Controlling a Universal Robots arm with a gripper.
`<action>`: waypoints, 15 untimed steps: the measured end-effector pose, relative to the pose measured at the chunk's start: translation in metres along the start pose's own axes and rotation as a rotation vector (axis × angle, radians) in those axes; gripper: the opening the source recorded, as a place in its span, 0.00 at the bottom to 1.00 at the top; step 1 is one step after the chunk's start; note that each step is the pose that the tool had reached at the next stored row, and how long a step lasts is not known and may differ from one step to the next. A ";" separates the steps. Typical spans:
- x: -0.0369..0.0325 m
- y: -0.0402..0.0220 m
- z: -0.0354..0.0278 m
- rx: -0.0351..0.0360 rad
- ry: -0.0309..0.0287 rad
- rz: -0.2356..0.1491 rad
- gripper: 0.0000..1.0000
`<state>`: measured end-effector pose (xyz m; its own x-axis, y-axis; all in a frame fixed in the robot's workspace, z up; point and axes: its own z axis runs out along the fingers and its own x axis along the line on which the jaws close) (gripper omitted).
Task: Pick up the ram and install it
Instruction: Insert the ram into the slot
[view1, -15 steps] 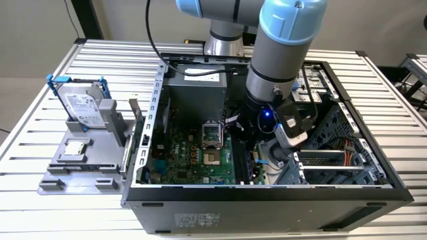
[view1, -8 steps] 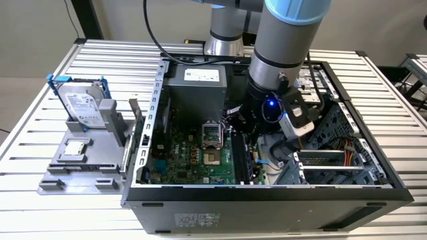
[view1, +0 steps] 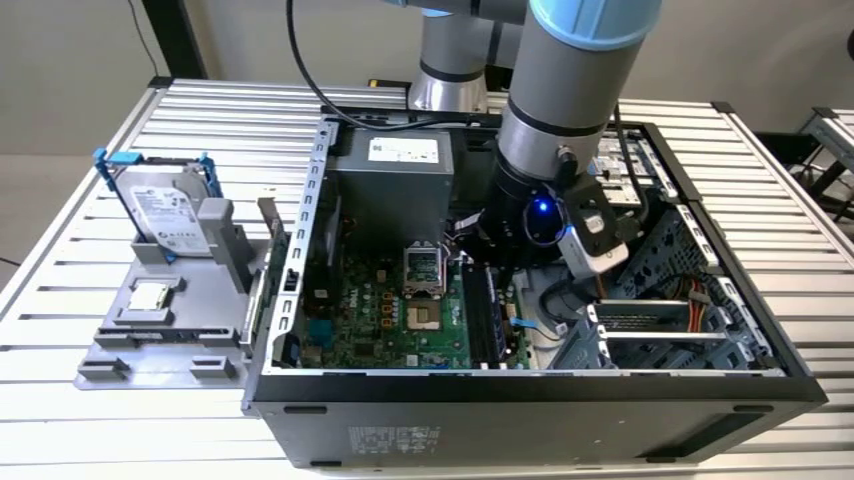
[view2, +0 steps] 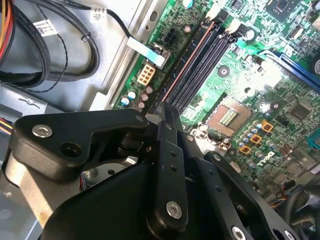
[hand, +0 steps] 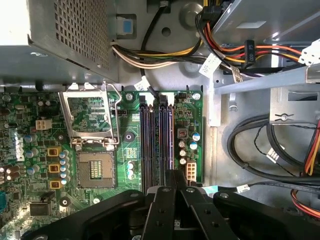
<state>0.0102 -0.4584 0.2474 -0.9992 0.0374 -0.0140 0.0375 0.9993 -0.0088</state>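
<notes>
The ram (view2: 187, 65) is a thin stick seen edge-on, standing along the memory slots (view2: 202, 62) of the green motherboard (view1: 387, 320) inside the open computer case. My gripper (view2: 165, 107) is shut on the near part of the stick, with its black fingers pressed together right over the slot. In the first wrist view the ram (hand: 171, 140) runs out from the gripper (hand: 174, 174) toward the white slot latches (hand: 165, 98). The stick's other half is hidden under the gripper. In the exterior view my arm (view1: 561, 110) reaches down into the case.
An open CPU socket (hand: 92, 165) lies beside the slots. The power supply (view1: 394, 170) and cable bundles (hand: 250, 55) crowd the case (view1: 534, 385). Outside, a grey holder (view1: 160, 340) carries the hard drive (view1: 167, 210) and a small chip (view1: 150, 296).
</notes>
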 end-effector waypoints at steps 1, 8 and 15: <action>0.0000 0.0000 0.0000 0.0000 0.0000 0.000 0.00; 0.0000 0.0000 0.0000 -0.0005 0.0000 0.000 0.00; -0.0001 -0.0002 -0.0001 -0.0080 0.0006 0.000 0.00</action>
<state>0.0102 -0.4586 0.2475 -0.9992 0.0371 -0.0134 0.0371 0.9993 -0.0008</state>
